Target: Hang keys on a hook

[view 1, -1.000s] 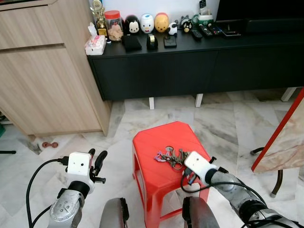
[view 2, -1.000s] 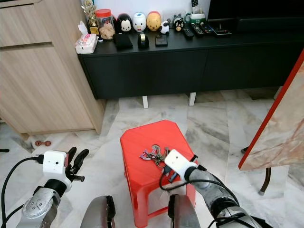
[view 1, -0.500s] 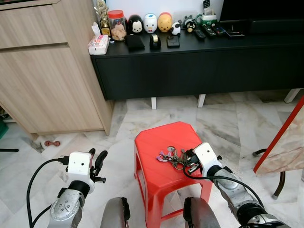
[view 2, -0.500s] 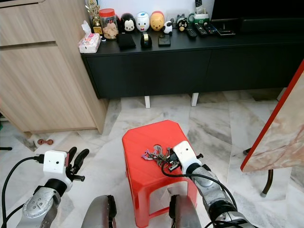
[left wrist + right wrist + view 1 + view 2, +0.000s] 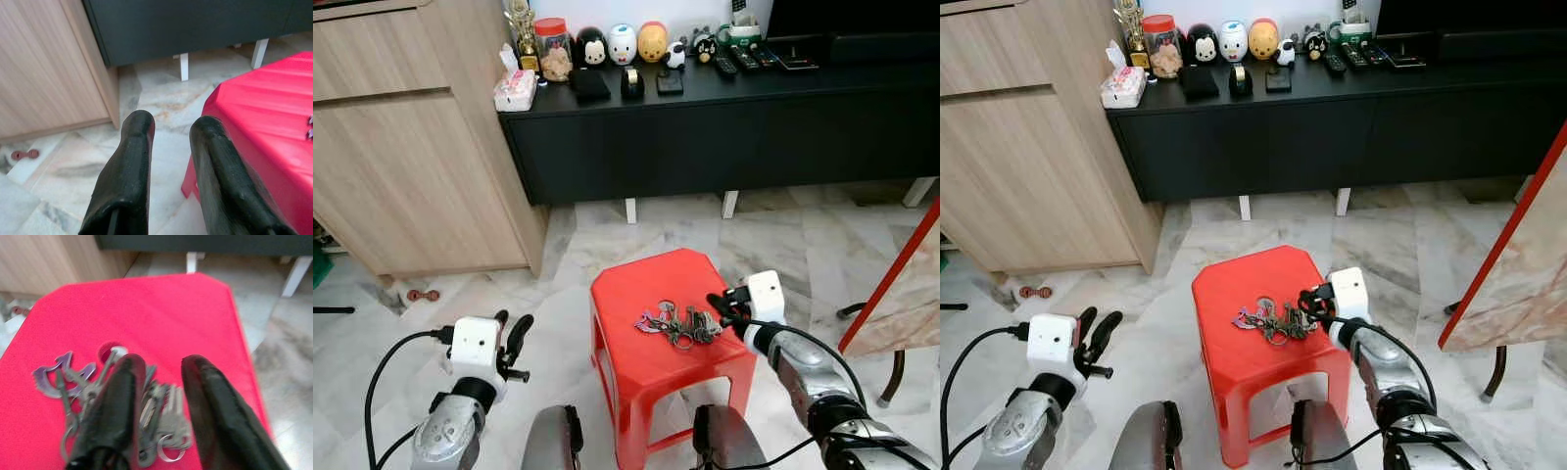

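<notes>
Right hand [image 5: 156,431] sits open over the keys [image 5: 677,322], fingers straddling the bunch near the red stool's [image 5: 636,367] right edge, nothing gripped yet. Left hand [image 5: 171,171] idles open. Pickup and hanging are both left.

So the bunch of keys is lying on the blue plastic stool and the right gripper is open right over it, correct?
Not quite: the stool is red, not blue, as the left eye view shows. The rest holds: the bunch of keys lies on its top, and the right gripper is open right over it, one finger on each side of the keys in the right wrist view.
</notes>
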